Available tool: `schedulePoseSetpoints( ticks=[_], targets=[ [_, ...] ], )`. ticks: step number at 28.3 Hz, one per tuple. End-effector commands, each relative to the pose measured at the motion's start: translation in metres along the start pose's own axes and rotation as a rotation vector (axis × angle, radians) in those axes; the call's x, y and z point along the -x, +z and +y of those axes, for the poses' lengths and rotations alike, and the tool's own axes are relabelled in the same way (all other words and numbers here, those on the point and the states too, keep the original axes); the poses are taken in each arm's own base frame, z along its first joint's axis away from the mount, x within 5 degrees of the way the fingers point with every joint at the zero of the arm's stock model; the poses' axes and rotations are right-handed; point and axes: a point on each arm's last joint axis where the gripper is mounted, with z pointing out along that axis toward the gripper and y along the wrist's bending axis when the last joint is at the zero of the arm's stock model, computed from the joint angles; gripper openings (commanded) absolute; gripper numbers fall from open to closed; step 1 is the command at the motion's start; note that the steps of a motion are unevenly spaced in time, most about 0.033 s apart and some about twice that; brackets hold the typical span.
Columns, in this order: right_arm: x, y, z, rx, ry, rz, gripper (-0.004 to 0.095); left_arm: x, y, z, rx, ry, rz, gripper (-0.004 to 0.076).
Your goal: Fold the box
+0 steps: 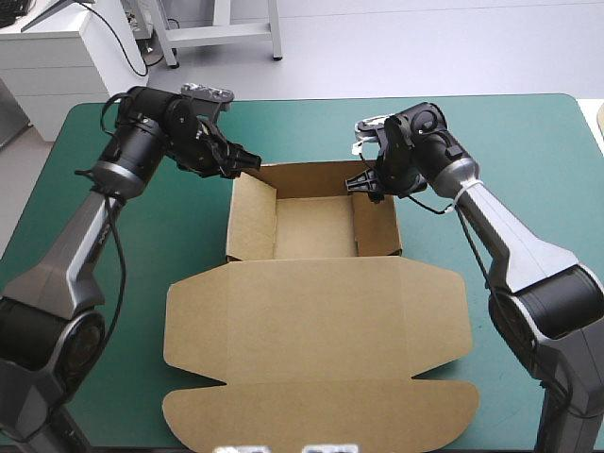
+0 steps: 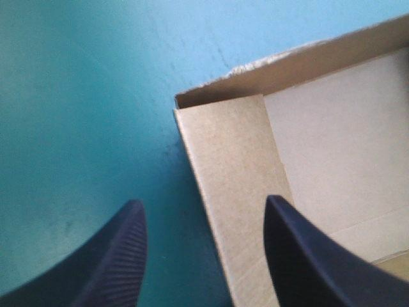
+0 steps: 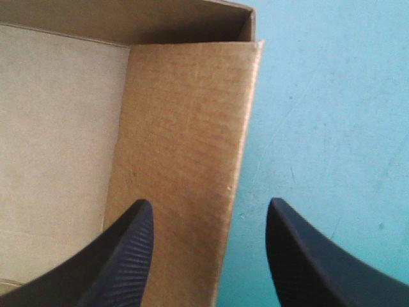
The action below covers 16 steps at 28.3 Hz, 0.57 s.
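Found the box [image 1: 316, 274] on the middle of the surface [image 1: 528, 151], made up as an open tray. Nearest, on the tray's near side, saw the lid [image 1: 321, 326] lying flat, tuck flap [image 1: 321, 411] outermost. Past the lid, noted the tray [image 1: 314, 231] itself, walls raised. At the tray's far-left corner, found the left jaws wide open and empty, fingers [image 2: 115, 262] still well above the left wall [image 2: 233, 192]. At the tray's far-right corner, found the right jaws just as wide, fingers [image 3: 121, 256] astride the right wall [image 3: 185, 160], gripping nothing. Could not confirm contact with board on either side. Judged the side walls the weak spot. Feared splaying a wall outward or crushing its rim by closing off-centre or pressing down. Feared too dragging the light box askew through a one-sided pull, and creasing the flat lid.
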Motion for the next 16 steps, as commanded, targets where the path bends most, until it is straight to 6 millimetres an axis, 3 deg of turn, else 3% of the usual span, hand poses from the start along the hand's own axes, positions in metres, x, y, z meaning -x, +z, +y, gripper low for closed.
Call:
schedulePoseSetpoints(
  ticks=[1, 4, 9, 11, 16],
  targets=[
    [0.002, -0.033, -0.004, 0.009, -0.001, -0.077, 0.0491, -0.007, -0.074, 0.005, 0.061, 0.028, -0.130, 0.0219],
    [0.001, -0.032, -0.004, 0.009, -0.011, -0.073, 0.0491, -0.014, -0.106, 0.016, 0.178, 0.046, -0.202, 0.0005],
    [0.001, -0.031, -0.002, 0.026, -0.006, -0.069, 0.0491, -0.036, -0.153, 0.019, 0.187, 0.040, -0.295, -0.0008],
    [0.001, -0.031, -0.001, 0.032, -0.004, -0.068, 0.0491, -0.059, -0.167, 0.016, 0.140, 0.049, -0.296, -0.0008],
    [0.002, -0.021, -0.001, 0.026, -0.007, -0.047, 0.0491, -0.110, -0.167, 0.009, 0.035, 0.090, -0.224, -0.0008]
  ],
)
